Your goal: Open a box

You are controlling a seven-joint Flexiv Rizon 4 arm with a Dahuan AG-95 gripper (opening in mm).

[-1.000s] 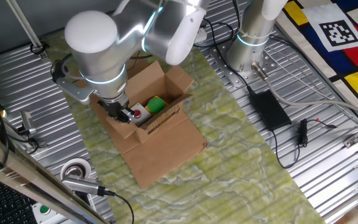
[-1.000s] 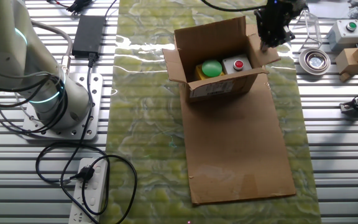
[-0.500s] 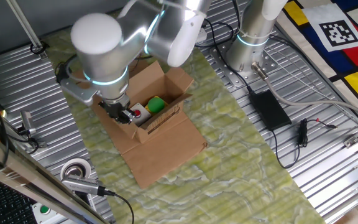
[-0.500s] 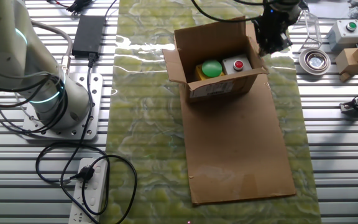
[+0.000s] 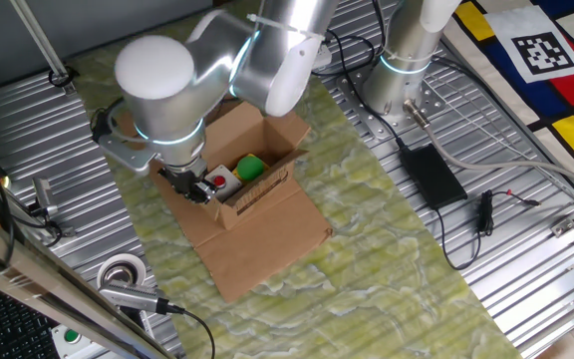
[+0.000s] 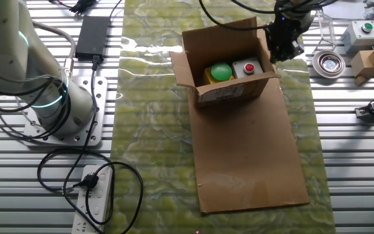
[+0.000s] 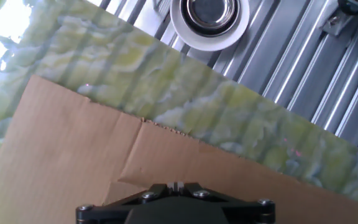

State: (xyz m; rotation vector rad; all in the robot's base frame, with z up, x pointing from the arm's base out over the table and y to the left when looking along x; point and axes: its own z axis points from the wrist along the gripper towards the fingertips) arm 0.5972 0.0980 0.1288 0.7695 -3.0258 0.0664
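The small brown box (image 5: 259,195) stands open on the green mat, also in the other fixed view (image 6: 229,95), with printed text on its front wall. Inside lie a yellow unit with a green button (image 6: 221,71) and a grey unit with a red button (image 6: 247,67). My gripper (image 6: 283,44) is at the box's right side flap, just outside the opening; in one fixed view it (image 5: 193,185) hangs over the box's left corner. In the hand view its fingertips (image 7: 176,185) are pressed together just above the brown flap (image 7: 73,143). Nothing shows between them.
A large flat cardboard sheet (image 6: 249,156) lies under and in front of the box. A stack of metal bowls and a grey button box (image 6: 362,32) sit right of the gripper. The arm's base (image 6: 57,104), a power brick (image 6: 93,32) and cables are at the left.
My gripper has shifted a little down along the box's right side flap, and the arm has turned slightly. The box and its contents have stayed put.
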